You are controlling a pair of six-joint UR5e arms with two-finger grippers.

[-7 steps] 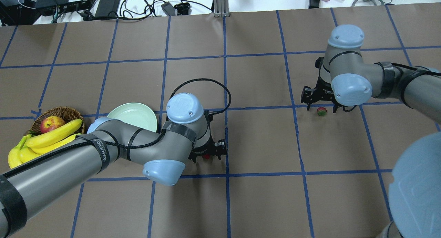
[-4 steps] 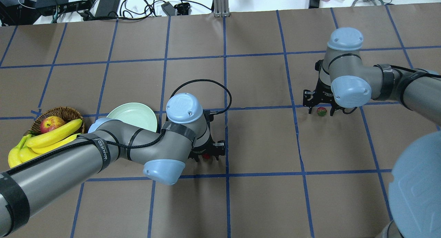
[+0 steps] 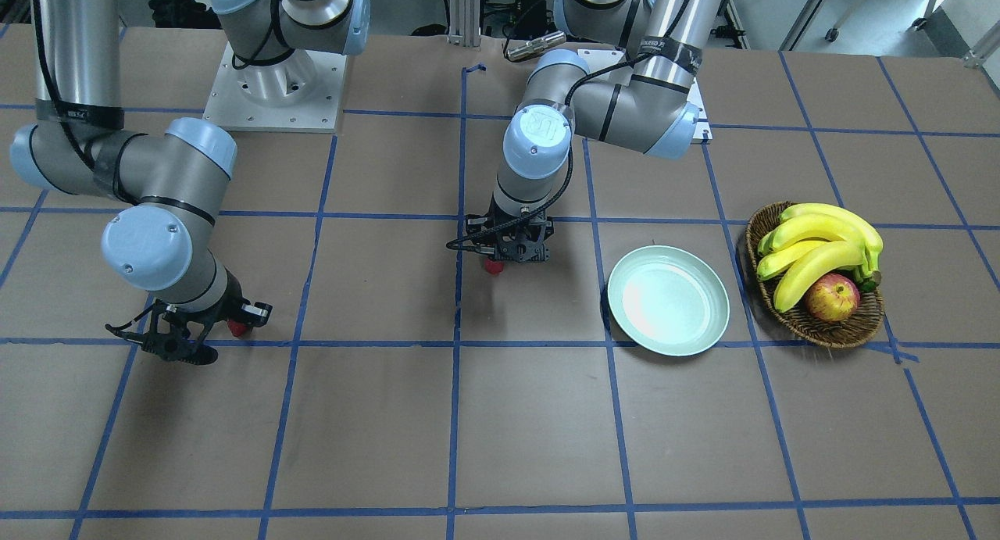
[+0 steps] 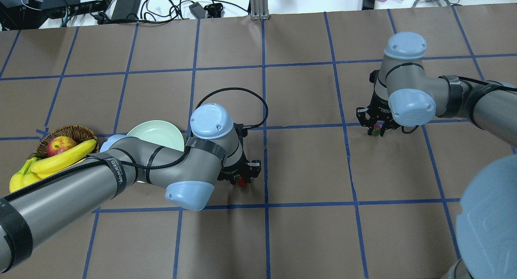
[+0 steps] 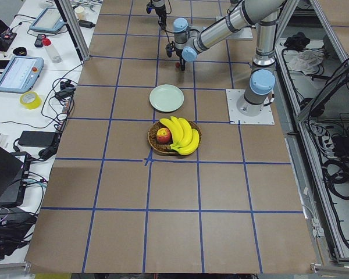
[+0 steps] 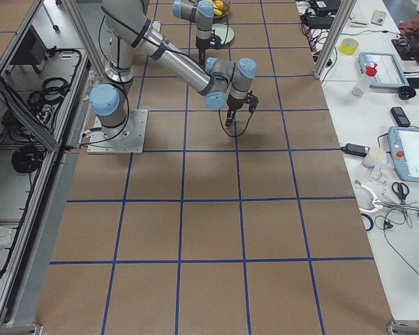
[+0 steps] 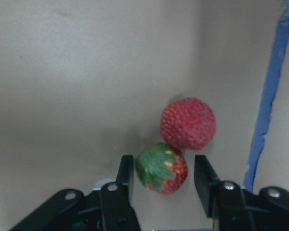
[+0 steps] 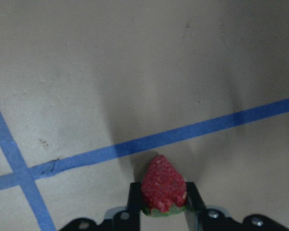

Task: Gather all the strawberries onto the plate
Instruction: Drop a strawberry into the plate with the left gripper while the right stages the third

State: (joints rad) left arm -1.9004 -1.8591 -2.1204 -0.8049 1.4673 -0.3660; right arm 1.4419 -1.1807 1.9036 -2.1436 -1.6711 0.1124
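Note:
My left gripper (image 7: 161,173) is closing around a strawberry (image 7: 162,168) with its green cap up, near the table's middle. A second strawberry (image 7: 188,123) lies on the table touching it, just beyond the fingertips. In the overhead view a red berry (image 4: 241,181) shows under the left gripper (image 4: 242,176). My right gripper (image 8: 163,199) is shut on the third strawberry (image 8: 164,186), low over the table by a blue tape line; it also shows in the overhead view (image 4: 377,129). The pale green plate (image 3: 668,299) is empty and sits left of the left gripper in the overhead view (image 4: 155,134).
A wicker basket (image 3: 820,330) with bananas (image 3: 816,243) and an apple (image 3: 833,298) stands beyond the plate, at the table's left end. Blue tape lines grid the brown table. Cables and power bricks (image 4: 125,4) lie past the far edge.
Both grippers have narrowed from wide open onto their strawberries. The left arm's wrist has shifted slightly toward the far side; the right gripper has settled lower over its berry.

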